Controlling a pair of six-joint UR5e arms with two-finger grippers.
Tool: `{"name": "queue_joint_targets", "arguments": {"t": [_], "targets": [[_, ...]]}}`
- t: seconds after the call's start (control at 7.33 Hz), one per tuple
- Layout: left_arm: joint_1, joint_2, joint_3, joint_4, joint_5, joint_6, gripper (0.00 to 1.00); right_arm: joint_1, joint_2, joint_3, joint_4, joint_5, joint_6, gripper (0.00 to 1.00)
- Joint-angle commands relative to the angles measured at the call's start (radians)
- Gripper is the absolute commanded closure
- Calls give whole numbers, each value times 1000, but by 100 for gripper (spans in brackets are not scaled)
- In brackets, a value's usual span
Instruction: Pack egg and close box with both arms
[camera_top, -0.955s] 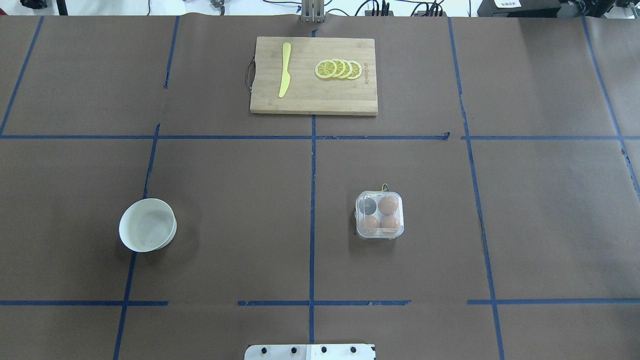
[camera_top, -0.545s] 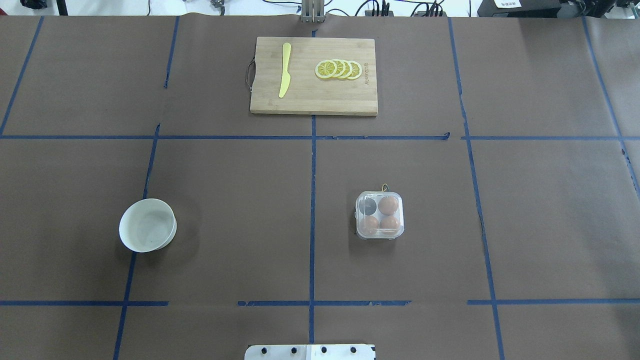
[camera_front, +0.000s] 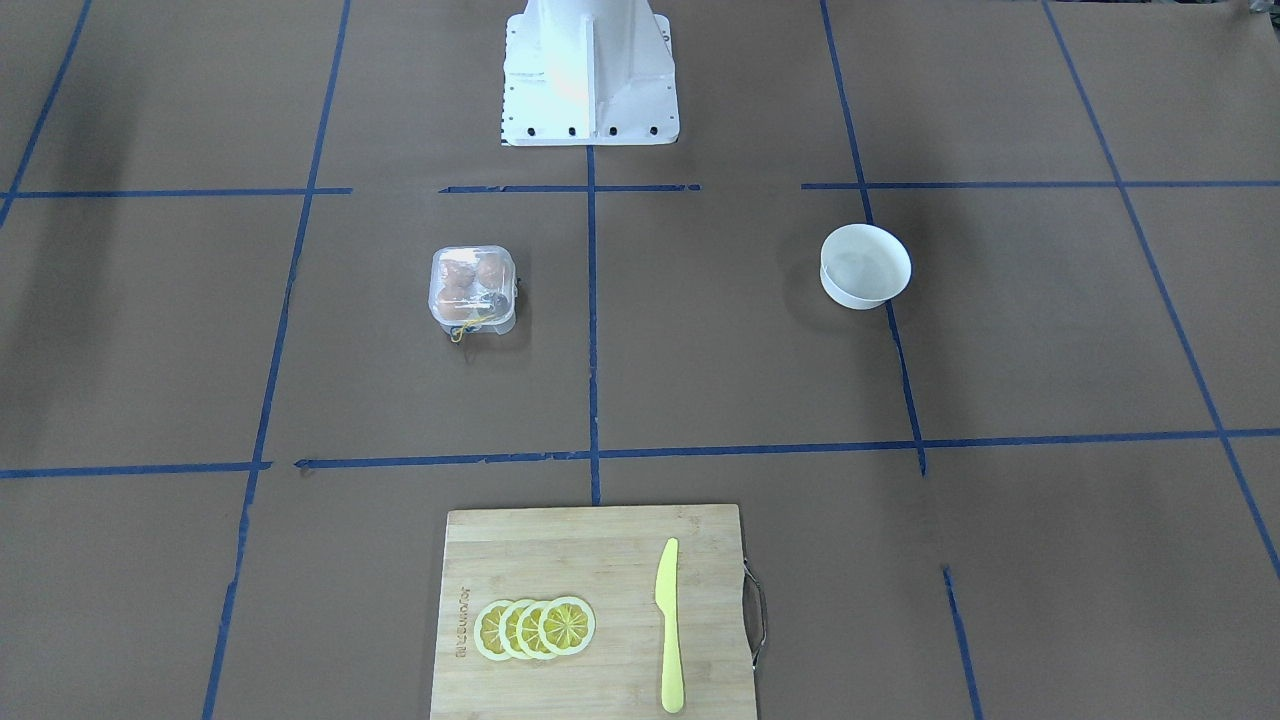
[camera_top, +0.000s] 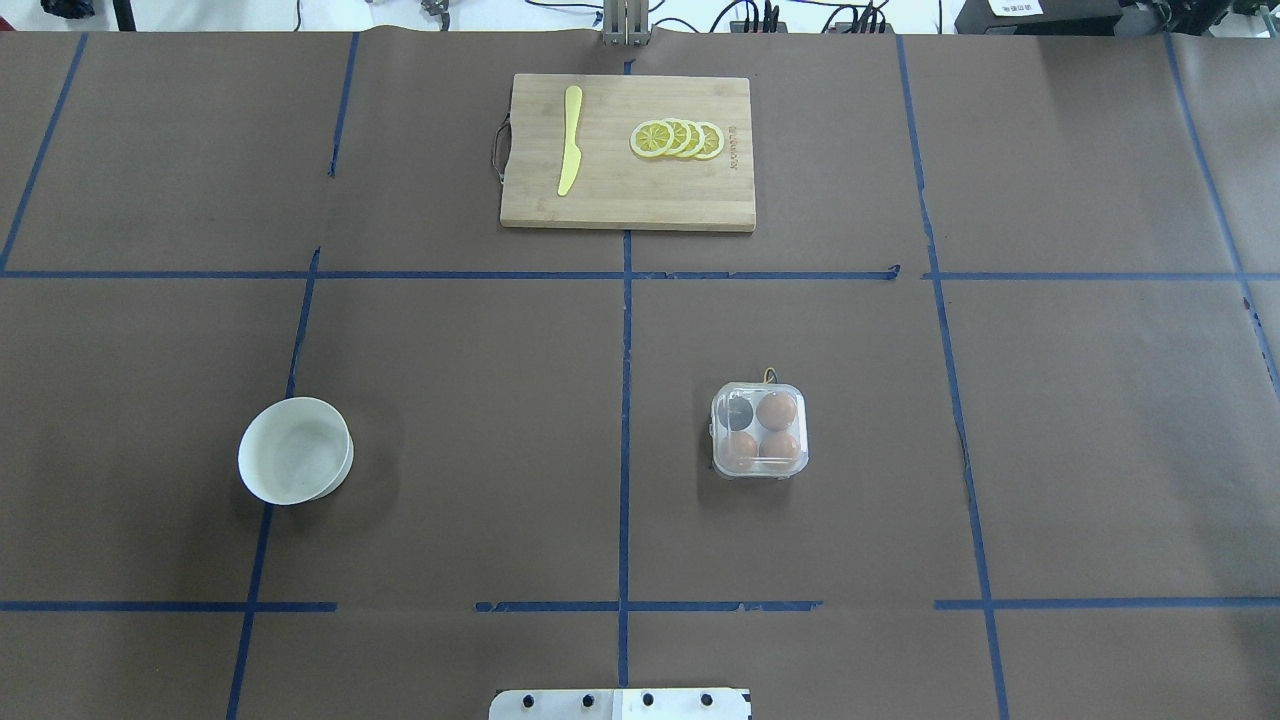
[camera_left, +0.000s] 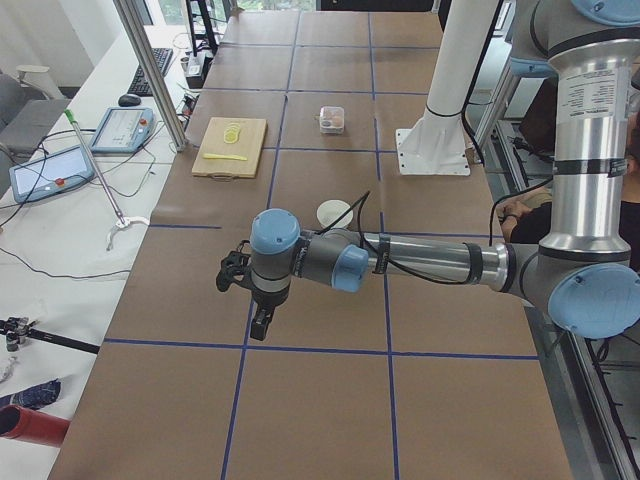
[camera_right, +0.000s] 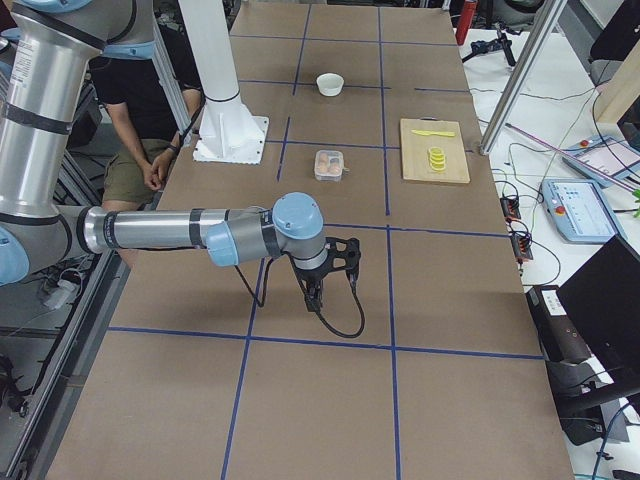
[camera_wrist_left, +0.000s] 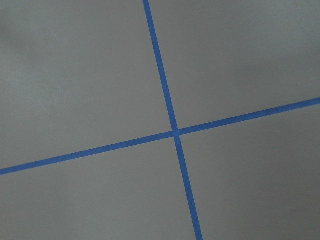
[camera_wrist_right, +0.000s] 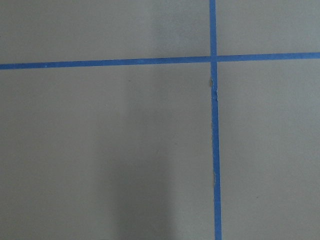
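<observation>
The clear egg box (camera_top: 760, 431) sits on the table right of the middle, its lid down over the cells; it also shows in the front view (camera_front: 472, 288). Three orange-brown eggs lie in it: one at the far right (camera_top: 776, 410) and two in the near cells (camera_top: 741, 450) (camera_top: 781, 447). The far left cell looks dark. A yellow string (camera_front: 458, 330) hangs from the box. My left gripper (camera_left: 258, 325) and right gripper (camera_right: 315, 298) hang over bare table far from the box, seen only in the side views; I cannot tell whether they are open or shut.
An empty white bowl (camera_top: 295, 450) stands at the near left. A wooden cutting board (camera_top: 620, 205) at the far middle carries a yellow knife (camera_top: 570, 140) and lemon slices (camera_top: 678, 138). The white pedestal base (camera_front: 588, 70) stands at the robot's edge.
</observation>
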Motion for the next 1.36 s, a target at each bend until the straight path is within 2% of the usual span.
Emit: {"name": "queue_joint_targets", "arguments": {"t": [0.0, 0.14, 0.27, 1.23], "targets": [[-2, 12, 12, 54, -11, 0, 0, 0, 0, -8, -1, 3, 3, 0], [-2, 12, -2, 125, -11, 0, 0, -1, 0, -13, 0, 12, 3, 0], [-5, 15, -20, 143, -11, 0, 0, 0, 0, -12, 3, 25, 1, 0], [-2, -9, -16, 135, -11, -2, 0, -1, 0, -8, 9, 27, -2, 0]]}}
